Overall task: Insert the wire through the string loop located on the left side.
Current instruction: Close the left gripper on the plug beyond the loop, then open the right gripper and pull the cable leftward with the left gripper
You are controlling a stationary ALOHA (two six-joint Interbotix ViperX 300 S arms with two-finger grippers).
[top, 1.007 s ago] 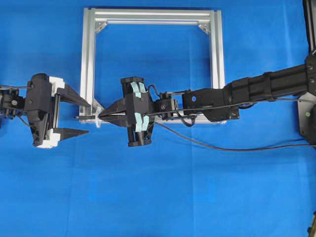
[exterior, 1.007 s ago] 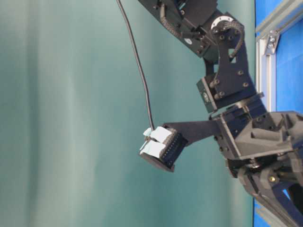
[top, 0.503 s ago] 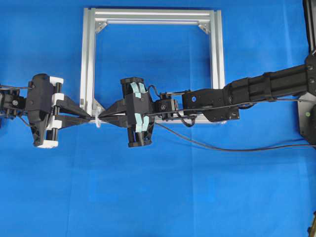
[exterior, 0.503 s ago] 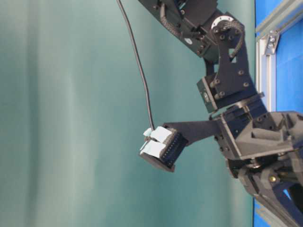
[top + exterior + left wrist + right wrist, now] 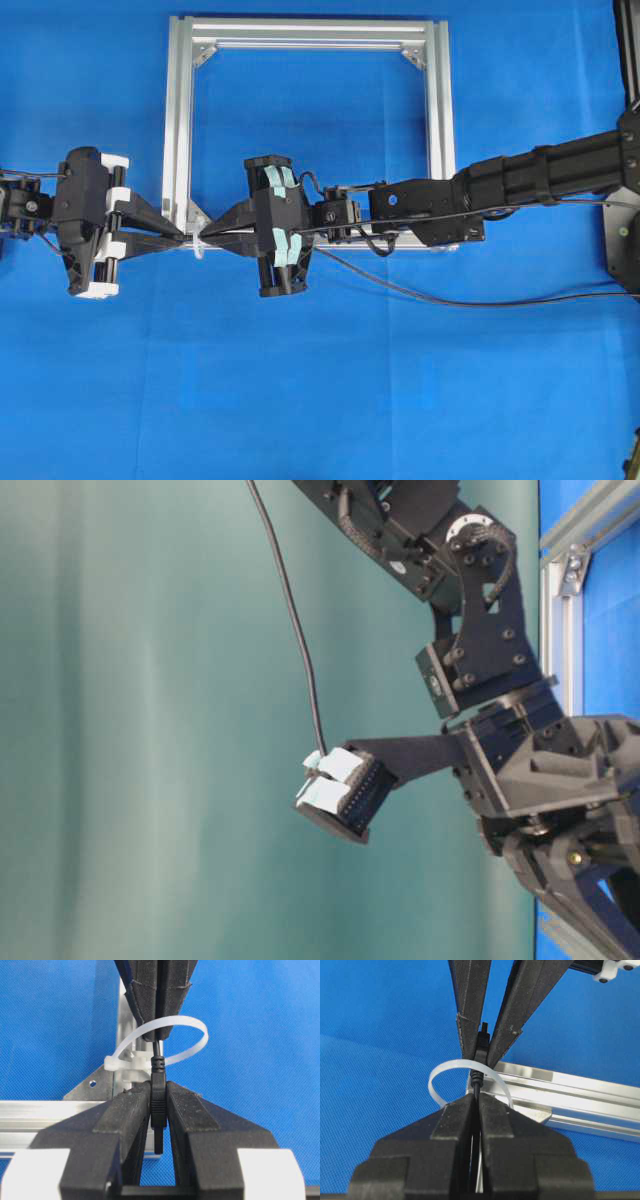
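The white string loop (image 5: 185, 1017) is tied at the lower left corner of the silver aluminium frame (image 5: 178, 120). The black wire (image 5: 450, 298) passes through the loop. My right gripper (image 5: 476, 1097) is shut on the thin cable just before the loop (image 5: 431, 1082). On the far side of the loop, my left gripper (image 5: 158, 1102) is shut on the wire's dark plug (image 5: 158, 1091), whose tip sticks out between the fingers. In the overhead view the two grippers meet tip to tip, left (image 5: 180, 240) and right (image 5: 207, 237), with the loop (image 5: 199, 245) between them.
The square frame lies on a blue cloth. The right arm (image 5: 520, 180) reaches across the frame's lower rail. Slack wire curves off toward the right edge. The table-level view shows the wire (image 5: 295, 620) running up from the right gripper's body.
One second ago my left gripper stood open beside the loop; it has since shut on the plug. The right gripper and arm have not moved.
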